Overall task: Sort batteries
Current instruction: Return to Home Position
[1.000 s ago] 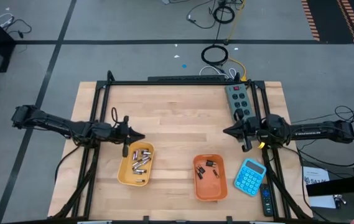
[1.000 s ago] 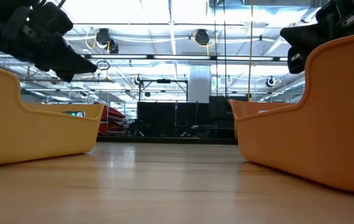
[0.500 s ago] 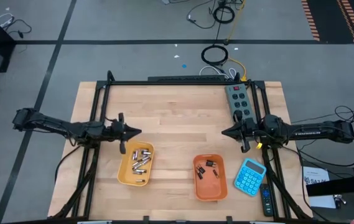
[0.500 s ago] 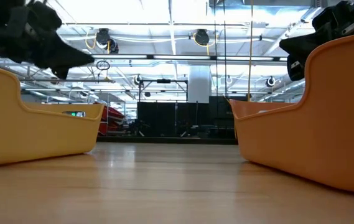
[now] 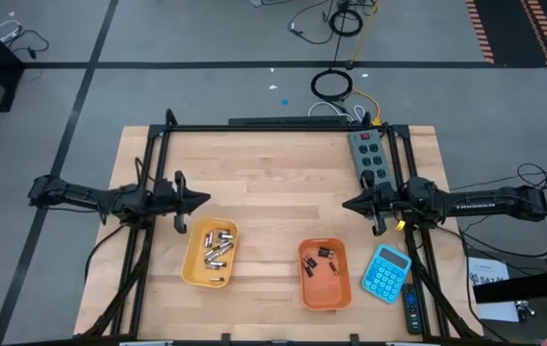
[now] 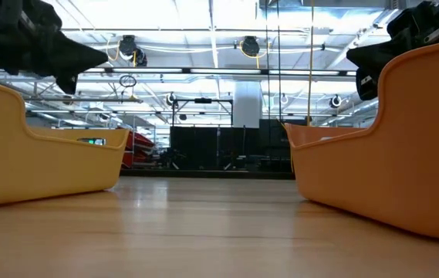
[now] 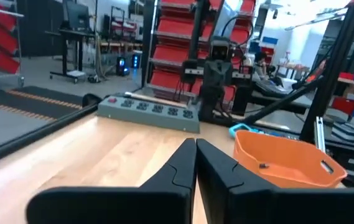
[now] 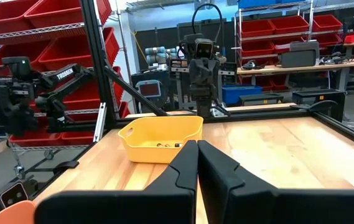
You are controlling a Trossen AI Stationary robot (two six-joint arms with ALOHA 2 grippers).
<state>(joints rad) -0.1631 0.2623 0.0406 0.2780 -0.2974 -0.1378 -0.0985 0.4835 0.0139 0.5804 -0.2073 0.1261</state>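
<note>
Several silvery-grey batteries [image 5: 217, 246] lie in the yellow tray [image 5: 196, 274] at the near left. A few small dark batteries [image 5: 324, 257] lie in the orange tray [image 5: 323, 295] at the near middle. My left gripper [image 5: 208, 200] hangs shut above the table, just beyond the yellow tray's far left corner, holding nothing. My right gripper [image 5: 345, 204] hangs shut near the right edge, beyond the orange tray, also holding nothing. In each wrist view the two fingers [image 7: 195, 163] [image 8: 196, 163] lie pressed together.
A grey power strip [image 5: 369, 154] lies at the far right. A blue calculator [image 5: 386, 273] and a dark remote [image 5: 412, 308] lie at the near right. A black frame [image 5: 254, 127] borders the table. Bare wood spreads across the table's middle.
My left gripper has drawn back toward the table's left edge, off the yellow tray's far corner, and has tipped up toward level. The batteries and both trays have stayed where they were.
</note>
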